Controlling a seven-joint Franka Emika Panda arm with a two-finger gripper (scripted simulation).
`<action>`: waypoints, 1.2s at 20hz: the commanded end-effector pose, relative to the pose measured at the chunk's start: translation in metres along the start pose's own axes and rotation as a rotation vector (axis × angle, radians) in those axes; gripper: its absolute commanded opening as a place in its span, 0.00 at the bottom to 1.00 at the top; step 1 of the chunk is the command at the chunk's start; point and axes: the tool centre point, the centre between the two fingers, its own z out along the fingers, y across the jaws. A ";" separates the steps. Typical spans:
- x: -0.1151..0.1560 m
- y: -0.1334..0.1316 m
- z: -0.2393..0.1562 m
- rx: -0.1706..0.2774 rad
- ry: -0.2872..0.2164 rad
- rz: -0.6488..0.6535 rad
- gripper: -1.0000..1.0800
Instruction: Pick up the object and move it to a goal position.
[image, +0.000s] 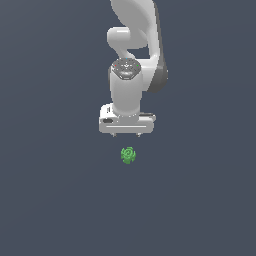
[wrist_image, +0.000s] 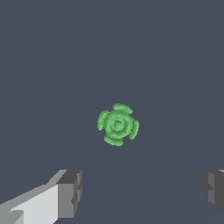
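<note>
The object (image: 128, 155) is a tiny bright green lumpy round thing with a pale swirl mark, lying on the dark grey surface. It also shows in the wrist view (wrist_image: 117, 124), with lobes around its rim. My white gripper (image: 126, 134) hangs just above and behind it in the exterior view, apart from it. Only short finger stubs show under the hand. In the wrist view the gripper (wrist_image: 142, 192) is open and empty, its grey fingertips (wrist_image: 70, 192) far apart, and the object lies beyond the gap between them.
The flat dark grey surface (image: 50, 200) fills both views. The white arm (image: 137, 35) rises from the hand to the top of the exterior view. No other object shows.
</note>
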 end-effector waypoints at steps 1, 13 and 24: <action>0.000 0.000 0.000 0.000 0.000 0.000 0.96; -0.004 0.027 0.004 -0.018 0.002 0.060 0.96; 0.001 0.021 0.016 -0.017 0.004 -0.038 0.96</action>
